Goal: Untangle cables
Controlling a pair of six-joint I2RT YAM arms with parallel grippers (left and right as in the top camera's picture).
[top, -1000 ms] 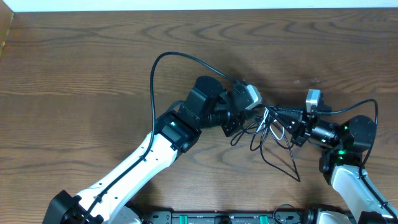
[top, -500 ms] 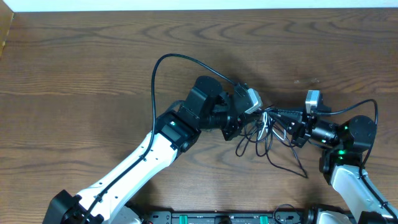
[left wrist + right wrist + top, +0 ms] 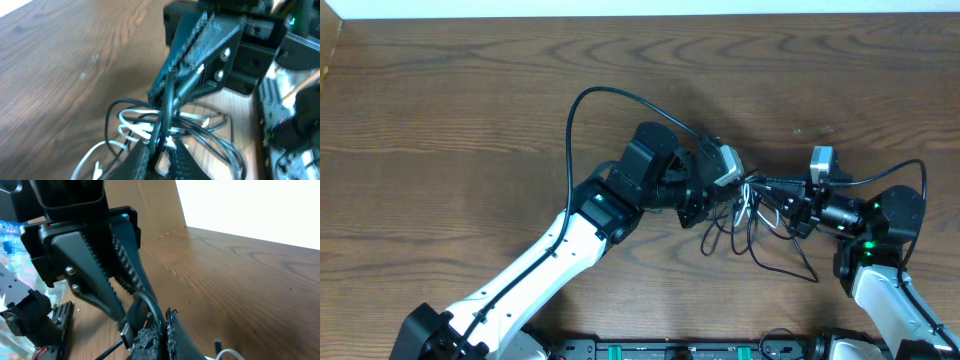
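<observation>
A tangle of thin black cables point(image 3: 757, 232) and a short white cable point(image 3: 748, 203) lies between my two grippers, right of the table's centre. My left gripper point(image 3: 732, 195) is closing on a black cable; the left wrist view shows my right gripper's fingers point(image 3: 162, 152) pinching the strand above white loops point(image 3: 135, 125). My right gripper point(image 3: 770, 193) faces it closely and is shut on a black cable point(image 3: 149, 302) at its fingertips point(image 3: 166, 325). It shows in the left wrist view point(image 3: 176, 75) too. A black loop trails toward the front point(image 3: 805, 268).
The thick black cord point(image 3: 582, 105) of the left arm arcs over the wooden table point(image 3: 440, 120). A cardboard wall point(image 3: 150, 210) stands at the table's far left. The arm bases' rail point(image 3: 670, 350) runs along the front edge.
My left gripper has shifted slightly right toward the right gripper. The black loop trailing at the front has swung right and spread out. The right arm has barely moved.
</observation>
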